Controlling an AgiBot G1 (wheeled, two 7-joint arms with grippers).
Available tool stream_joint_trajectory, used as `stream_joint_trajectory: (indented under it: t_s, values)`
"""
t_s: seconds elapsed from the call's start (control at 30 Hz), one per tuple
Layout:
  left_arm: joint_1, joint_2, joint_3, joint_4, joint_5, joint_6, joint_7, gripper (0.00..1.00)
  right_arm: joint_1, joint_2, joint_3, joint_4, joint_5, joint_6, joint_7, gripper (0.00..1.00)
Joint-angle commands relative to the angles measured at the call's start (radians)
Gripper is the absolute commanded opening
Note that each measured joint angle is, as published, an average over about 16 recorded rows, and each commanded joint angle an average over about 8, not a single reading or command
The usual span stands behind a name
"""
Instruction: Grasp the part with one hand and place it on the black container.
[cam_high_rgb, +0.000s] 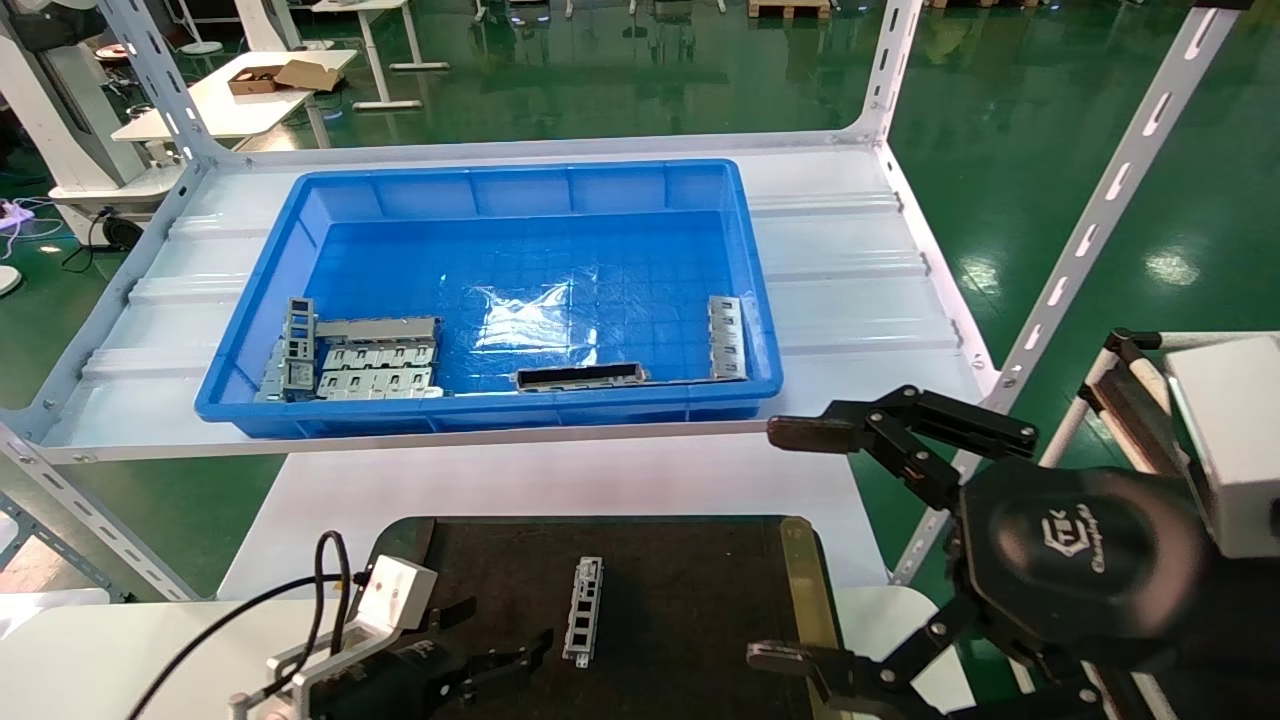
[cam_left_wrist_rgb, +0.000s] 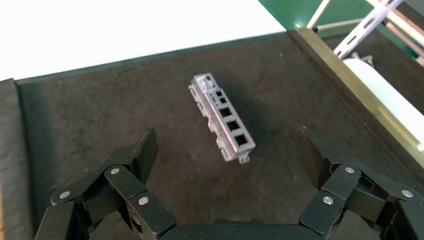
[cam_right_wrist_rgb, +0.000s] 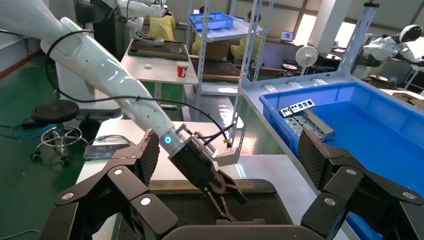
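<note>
Left pincer: low at the near left corner of the black container, its white arm reaching in from the left with a black cable looping over it; fingers spread apart, holding nothing, with the part just ahead of the fingertips and clear of them.
Part: slim silver-grey bar lying flat on the container's dark surface, towards the middle, its row of small square cutouts facing up.
Black container: flat tray on the white desk, an olive-gold strip along its right edge.
Blue bin: on the shelf beyond, with more grey metal pieces inside.
Right pincer: raised off the container's right side, palm logo showing, fingers wide apart and empty.
</note>
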Motion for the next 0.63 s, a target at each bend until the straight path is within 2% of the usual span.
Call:
stream_joint_trajectory:
  t_s: [0.03,0.27,0.47,0.63]
  values:
    - [0.0,-0.02,-0.023,0.001,-0.003,0.043,0.009,1.0,0.0,0.0,0.0,0.0,0.0,0.0,0.0,1.0]
    - [0.004,-0.083,-0.112,0.004,-0.091,0.242,0.107,1.0,0.0,0.0,0.0,0.0,0.0,0.0,0.0,1.0]
    - [0.029,-0.116,-0.203,0.019,-0.206,0.415,0.256,1.0,0.0,0.0,0.0,0.0,0.0,0.0,0.0,1.0]
    - [0.061,-0.116,-0.265,0.042,-0.287,0.494,0.362,1.0,0.0,0.0,0.0,0.0,0.0,0.0,0.0,1.0]
